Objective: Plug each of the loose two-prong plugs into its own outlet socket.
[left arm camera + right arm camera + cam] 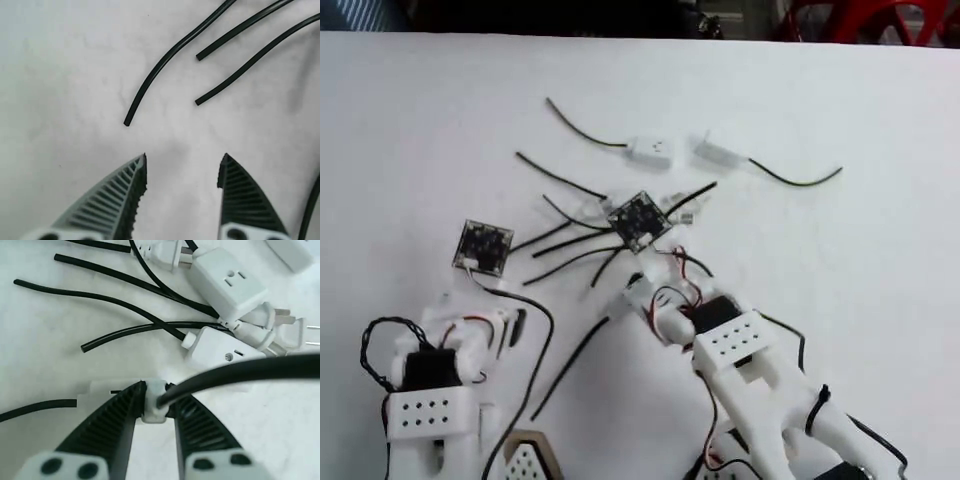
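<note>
My right gripper is shut on the neck of a white two-prong plug, whose thick black cord runs off to one side. Just beyond it lie a white outlet socket and a second socket, with loose white plugs beside them, prongs bare. Another plug lies at the second socket's end. In the high view the held plug is at the table's middle. My left gripper hangs open above bare table, with nothing between its fingers and a black cord end just ahead.
Two more white sockets lie farther back on the white table. Several loose black cords fan across the middle. Black square boards show above each arm's front. The left arm sits near the front edge.
</note>
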Available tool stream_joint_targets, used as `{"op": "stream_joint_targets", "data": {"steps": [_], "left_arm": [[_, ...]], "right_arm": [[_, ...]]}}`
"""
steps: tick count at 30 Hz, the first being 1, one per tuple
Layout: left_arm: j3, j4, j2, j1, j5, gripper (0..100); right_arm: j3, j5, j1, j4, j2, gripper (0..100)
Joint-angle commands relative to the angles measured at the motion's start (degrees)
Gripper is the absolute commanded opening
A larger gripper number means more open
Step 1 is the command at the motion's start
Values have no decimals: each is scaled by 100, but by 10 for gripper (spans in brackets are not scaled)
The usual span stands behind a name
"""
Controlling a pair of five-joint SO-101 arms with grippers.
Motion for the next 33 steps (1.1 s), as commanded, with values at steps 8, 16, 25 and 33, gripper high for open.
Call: {"op": "stream_joint_targets", "data": {"steps": [8, 16, 25, 33], "left_arm": [[-9, -105, -92, -48, -53, 234], [-9, -105, -92, -48, -53, 234], [0, -105, -92, -48, -62, 234], [0, -105, -92, -48, -62, 234]], "right_arm": [[211, -53, 31, -84, -4, 16], [193, -255, -75, 119, -40, 16], [185, -378, -277, 347, -66, 16], [-290, -835, -321, 1068, -31, 16]]}}
